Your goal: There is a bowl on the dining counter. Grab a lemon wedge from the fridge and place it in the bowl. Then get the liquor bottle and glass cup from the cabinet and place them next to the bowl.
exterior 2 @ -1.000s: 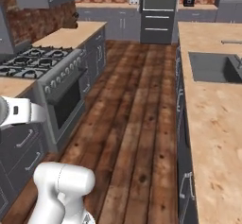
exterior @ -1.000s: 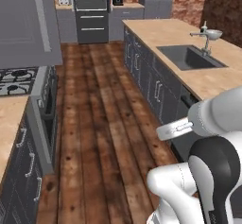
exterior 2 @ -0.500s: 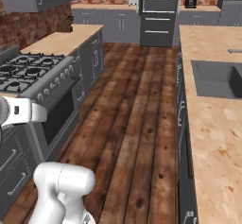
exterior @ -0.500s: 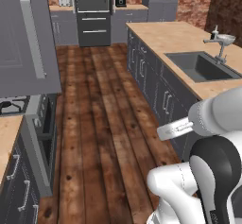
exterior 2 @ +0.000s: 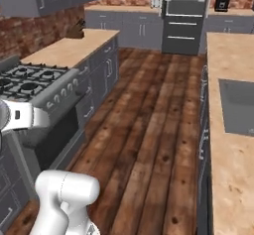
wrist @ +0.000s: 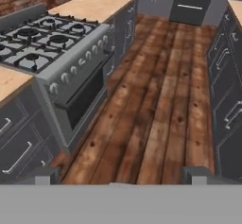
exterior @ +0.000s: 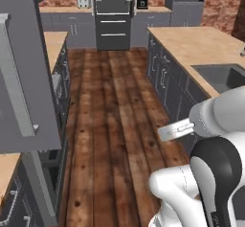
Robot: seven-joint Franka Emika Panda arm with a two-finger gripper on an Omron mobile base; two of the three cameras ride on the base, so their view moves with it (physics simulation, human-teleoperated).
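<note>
Jaws [wrist: 118, 176]: two small dark finger tips [wrist: 46, 175] stand at the bottom left and bottom right of the hand view, spread wide apart with nothing between them; jaws open and empty.

Nearest in the hand view, at left, is the grey steel gas stove with black burners [wrist: 45, 38], its oven door and knob row facing the dark brown plank floor [wrist: 156, 105]. The right base view shows the same stove at mid left, and beyond it a light wooden surface on grey cabinets [exterior 2: 74, 50] against a red brick wall [exterior 2: 34, 30].

The left base view shows, at lower right, the white arm with its dark joint [exterior: 215, 168], and at right a light wooden surface with a recessed grey sink [exterior: 222, 75]. A large grey panel with a pale handle [exterior: 21, 68] fills the left edge of that view.

Task item: the tall silver and black fridge [exterior: 113, 15] stands with its upper doors open at the far end of the floor, top centre of the left base view. A black coffee machine [exterior: 141, 0] sits just right of it.
</note>
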